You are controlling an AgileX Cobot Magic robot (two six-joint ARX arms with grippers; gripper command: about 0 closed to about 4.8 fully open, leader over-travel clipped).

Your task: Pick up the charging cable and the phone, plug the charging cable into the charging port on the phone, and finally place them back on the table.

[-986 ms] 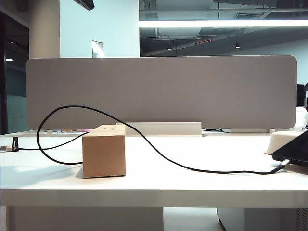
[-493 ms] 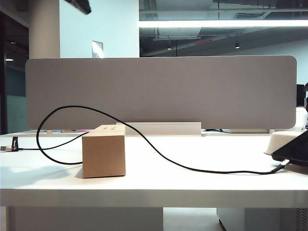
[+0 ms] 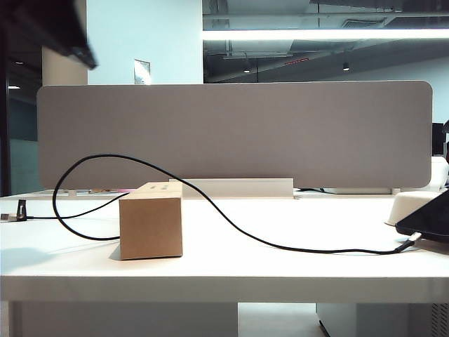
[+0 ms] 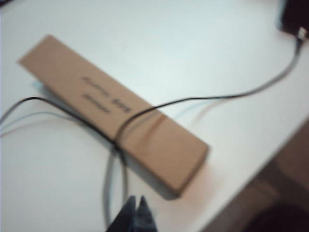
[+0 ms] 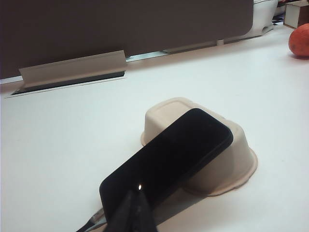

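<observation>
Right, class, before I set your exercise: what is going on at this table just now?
Nothing is being held. The charging cable loops over the cardboard box and runs to the phone, which leans tilted on an upturned beige tray; its plug end sits at the phone's lower edge. The left gripper, shut and empty, hangs above the box and cable. The right gripper, also shut, hovers by the phone's lower end above the white table.

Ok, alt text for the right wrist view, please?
A black phone leans tilted against an upturned white tray on the white table. The shut right hand hovers by the phone's lower end, with a grey divider behind.
</observation>
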